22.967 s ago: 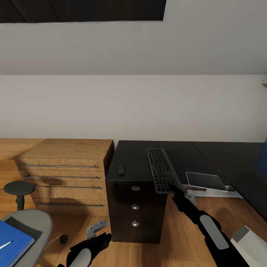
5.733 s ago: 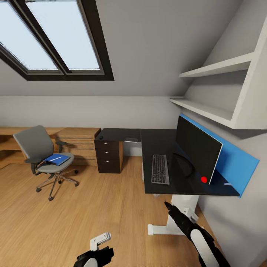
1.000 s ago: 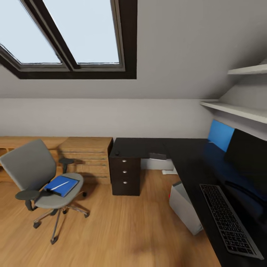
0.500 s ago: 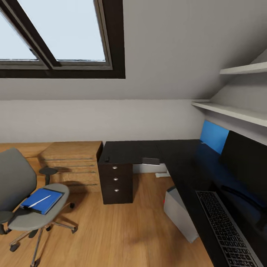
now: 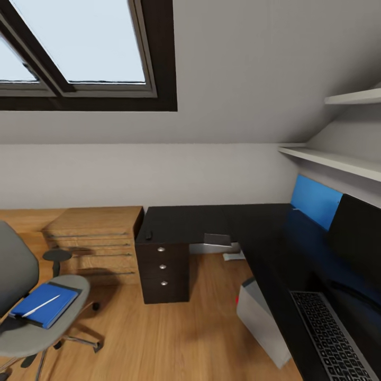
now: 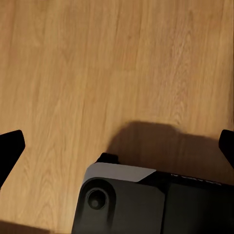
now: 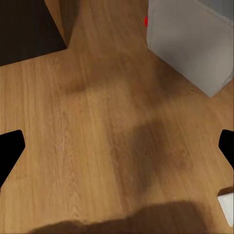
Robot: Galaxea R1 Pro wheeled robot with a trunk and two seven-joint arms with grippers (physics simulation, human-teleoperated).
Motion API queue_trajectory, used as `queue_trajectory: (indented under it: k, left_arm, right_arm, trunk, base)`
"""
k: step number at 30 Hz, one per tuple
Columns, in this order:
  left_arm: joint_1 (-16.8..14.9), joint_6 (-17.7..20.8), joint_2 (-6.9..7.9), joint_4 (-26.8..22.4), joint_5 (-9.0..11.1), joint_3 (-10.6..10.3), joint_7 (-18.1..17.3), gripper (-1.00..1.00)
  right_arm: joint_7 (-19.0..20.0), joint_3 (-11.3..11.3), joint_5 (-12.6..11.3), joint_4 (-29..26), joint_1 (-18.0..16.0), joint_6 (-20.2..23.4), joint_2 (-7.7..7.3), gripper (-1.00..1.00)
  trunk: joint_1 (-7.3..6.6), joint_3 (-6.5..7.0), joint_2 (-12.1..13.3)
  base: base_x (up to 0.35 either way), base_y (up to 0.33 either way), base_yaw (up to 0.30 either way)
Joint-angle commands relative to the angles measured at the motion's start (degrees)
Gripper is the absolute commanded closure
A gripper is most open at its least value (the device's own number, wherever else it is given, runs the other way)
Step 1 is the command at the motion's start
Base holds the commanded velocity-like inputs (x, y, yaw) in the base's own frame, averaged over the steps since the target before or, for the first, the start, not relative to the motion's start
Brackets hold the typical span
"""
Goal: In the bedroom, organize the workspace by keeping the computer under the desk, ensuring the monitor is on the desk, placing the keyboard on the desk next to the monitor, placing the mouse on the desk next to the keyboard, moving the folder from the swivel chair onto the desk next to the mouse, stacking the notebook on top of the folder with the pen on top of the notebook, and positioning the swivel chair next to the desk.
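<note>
From the head camera I see the desk (image 5: 211, 219) running along the far wall and turning down the right side toward me, its black drawer unit (image 5: 163, 267) at the left end. The keyboard (image 5: 330, 338) lies on the near right arm of the desk, its long axis running along that arm, toward me and away; its near end is cut off by the frame edge. Just beside it, further right, stands the monitor (image 5: 360, 238), seen as a dark slab cut off at the frame's right edge.

The mouse (image 5: 149, 234) is a small dark speck on the desk's far left corner above the drawers, too small to read which way it points. At lower left the swivel chair (image 5: 32, 328) is partly out of frame; on its seat lies a blue flat item (image 5: 45, 306) with the pen (image 5: 41, 306) on top, the pen pointing diagonally from near left to far right. A grey computer case (image 5: 262, 323) sits on the floor against the desk's edge.

In the left wrist view the left claw (image 6: 117, 146) hangs spread wide over the wooden floor (image 6: 97, 73). The right claw (image 7: 117, 146) is likewise wide apart, above floor near the grey case.
</note>
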Motion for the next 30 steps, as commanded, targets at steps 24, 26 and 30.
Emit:
queue_trajectory:
  k: [24,26,30]
  left_arm:
    - [-0.07,-1.92,-0.05,-0.04,0.60,-0.51,0.27,-1.00]
    - [-0.07,-2.29,-0.05,-0.04,0.64,-0.51,0.27,-1.00]
    - [-0.07,-2.42,-0.05,-0.04,0.67,-0.51,0.27,-1.00]
  right_arm:
    - [-0.40,0.50,-0.26,0.03,-0.02,-0.16,0.05,-1.00]
    - [-0.40,0.51,-0.26,0.03,-0.02,-0.15,0.06,-1.00]
    - [-0.40,0.47,-0.26,0.03,-0.02,-0.15,0.06,-1.00]
  trunk:
    - [0.05,-0.02,-0.03]
    - [0.05,-0.02,-0.03]
    - [0.05,-0.02,-0.03]
  base:
    - [0.328,0.000,0.000]
    - [0.328,0.000,0.000]
    - [0.328,0.000,0.000]
